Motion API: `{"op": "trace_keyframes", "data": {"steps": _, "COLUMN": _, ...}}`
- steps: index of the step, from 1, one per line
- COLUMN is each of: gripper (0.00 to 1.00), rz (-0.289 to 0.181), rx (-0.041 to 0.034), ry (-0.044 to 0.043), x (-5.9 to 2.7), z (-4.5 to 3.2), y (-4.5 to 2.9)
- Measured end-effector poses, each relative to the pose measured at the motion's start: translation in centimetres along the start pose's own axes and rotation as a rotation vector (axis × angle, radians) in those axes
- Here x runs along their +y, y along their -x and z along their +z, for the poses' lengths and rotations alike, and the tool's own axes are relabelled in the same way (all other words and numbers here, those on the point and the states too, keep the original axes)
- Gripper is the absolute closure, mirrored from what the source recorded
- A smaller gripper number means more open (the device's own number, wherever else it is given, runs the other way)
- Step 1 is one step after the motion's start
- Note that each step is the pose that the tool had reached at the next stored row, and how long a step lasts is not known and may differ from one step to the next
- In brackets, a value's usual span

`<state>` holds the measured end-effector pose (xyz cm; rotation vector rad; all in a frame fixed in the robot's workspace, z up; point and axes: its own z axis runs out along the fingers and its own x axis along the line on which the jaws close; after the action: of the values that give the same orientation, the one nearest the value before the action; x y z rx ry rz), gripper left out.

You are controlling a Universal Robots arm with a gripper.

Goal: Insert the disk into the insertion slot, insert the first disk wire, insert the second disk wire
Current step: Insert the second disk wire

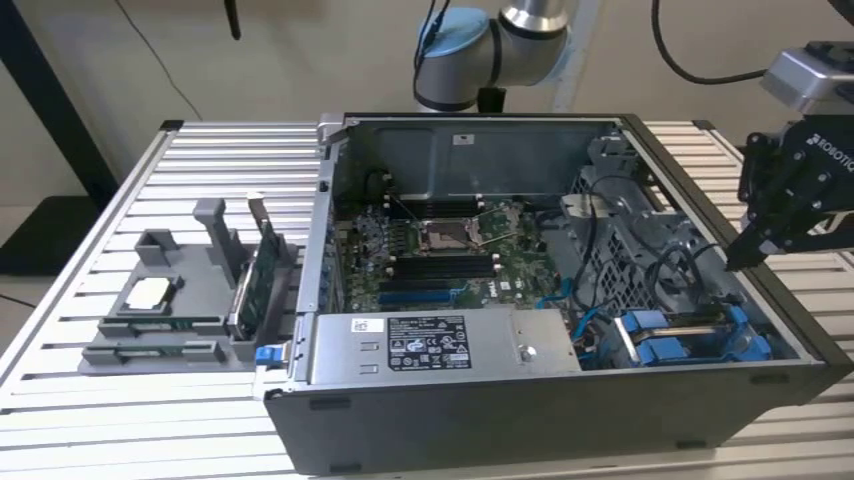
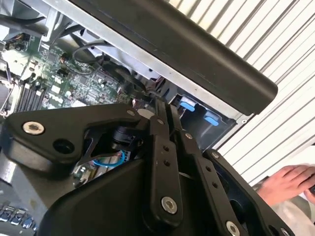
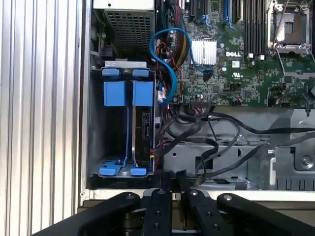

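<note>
Aluminium slats form the desk [image 1: 200, 160], set before a pale wall [image 1: 307, 50]. An open case [image 1: 534, 425] stands on it, with a grey parts tray [image 1: 160, 310] at the exterior view's left. The disk [image 3: 141, 128] sits on edge in the slot [image 3: 96, 137], beside black cables [image 3: 216, 142]. The tool [image 1: 738, 262] hangs clenched on a black cable over the case's rim. A hand [image 2: 285, 182] lies outside the case.

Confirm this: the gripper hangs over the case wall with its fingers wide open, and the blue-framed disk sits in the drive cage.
Wrong on the fingers: the second wrist view shows the gripper shut, not wide open. The rest holds: it hangs over the case wall, and the blue-framed disk sits in the drive cage.
</note>
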<state>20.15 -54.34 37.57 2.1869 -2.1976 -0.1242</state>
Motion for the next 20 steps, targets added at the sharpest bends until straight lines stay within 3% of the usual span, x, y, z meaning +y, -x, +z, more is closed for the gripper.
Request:
{"op": "trace_keyframes", "data": {"steps": 5, "gripper": 0.83, "rz": 0.016, "rx": -0.0021, "ry": 0.0148, "x": -0.01, "z": 0.04, "y": -0.20}}
{"op": "trace_keyframes", "data": {"steps": 8, "gripper": 0.89, "rz": 0.024, "rx": -0.0041, "ry": 0.0280, "x": 0.01, "z": -0.09, "y": -0.32}}
{"op": "trace_keyframes", "data": {"steps": 13, "gripper": 0.89, "rz": 0.032, "rx": -0.0045, "ry": 0.0520, "x": -0.09, "z": -0.31, "y": -0.50}}
{"op": "trace_keyframes", "data": {"steps": 18, "gripper": 0.88, "rz": 0.034, "rx": -0.0045, "ry": 0.0550, "x": -0.29, "z": -0.37, "y": -0.64}}
{"op": "trace_keyframes", "data": {"steps": 20, "gripper": 0.76, "rz": 0.033, "rx": -0.0047, "ry": 0.0552, "x": -0.42, "z": -0.40, "y": -0.68}}
